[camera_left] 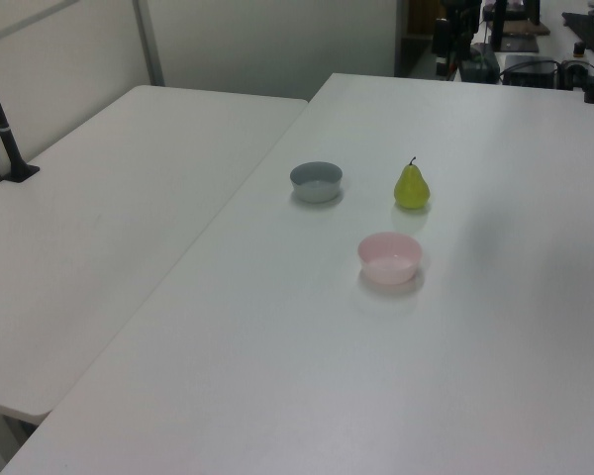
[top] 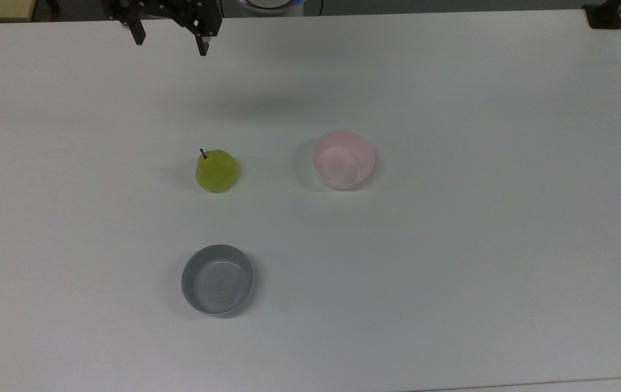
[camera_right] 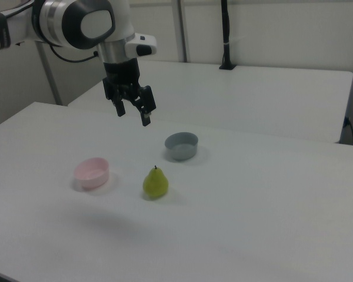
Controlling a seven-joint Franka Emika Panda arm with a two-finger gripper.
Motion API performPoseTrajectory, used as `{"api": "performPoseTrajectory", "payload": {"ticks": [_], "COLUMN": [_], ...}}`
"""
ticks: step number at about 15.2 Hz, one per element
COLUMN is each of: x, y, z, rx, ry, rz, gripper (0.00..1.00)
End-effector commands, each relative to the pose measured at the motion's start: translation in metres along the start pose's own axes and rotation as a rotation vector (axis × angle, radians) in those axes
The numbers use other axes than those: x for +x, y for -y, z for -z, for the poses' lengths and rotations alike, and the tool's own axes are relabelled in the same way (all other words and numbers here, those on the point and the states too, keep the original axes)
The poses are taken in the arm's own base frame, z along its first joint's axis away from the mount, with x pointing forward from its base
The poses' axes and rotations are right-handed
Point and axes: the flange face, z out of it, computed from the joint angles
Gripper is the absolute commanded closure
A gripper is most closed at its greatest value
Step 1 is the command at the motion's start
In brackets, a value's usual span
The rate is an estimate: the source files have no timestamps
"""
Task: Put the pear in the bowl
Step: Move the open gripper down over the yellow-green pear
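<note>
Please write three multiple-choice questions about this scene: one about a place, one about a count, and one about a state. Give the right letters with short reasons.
1. In the top view, where is the pear relative to the pink bowl?
A. to its left
B. inside it
C. to its right

2. How many bowls stand on the table?
A. one
B. two
C. three

3. What is the gripper doing?
A. holding the pear
B. open, above the table
C. resting in the grey bowl

Answers: 1 A, the pear stands apart at the top view's left. 2 B, one pink, one grey. 3 B, its fingers are spread with nothing between.
</note>
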Motion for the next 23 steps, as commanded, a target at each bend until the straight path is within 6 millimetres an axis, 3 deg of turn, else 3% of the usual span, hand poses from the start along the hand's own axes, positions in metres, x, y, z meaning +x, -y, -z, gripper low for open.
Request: {"api": "performPoseTrajectory", "payload": {"ticks": [1, 15, 19, 23], "x": [-0.004, -0.001, 0.017, 0.028], "y": [0.001, 0.005, 0.016, 0.044], "z": [-0.002, -0.005, -0.033, -0.076], "rx": [0.016, 0.014, 0.0, -0.024], "ry": [0.022, 0.016, 0.013, 0.079], "rz": [-0.005, 0.003, 0.02, 0.077], "gripper": [0.0, 0.0, 0.0, 0.0]}}
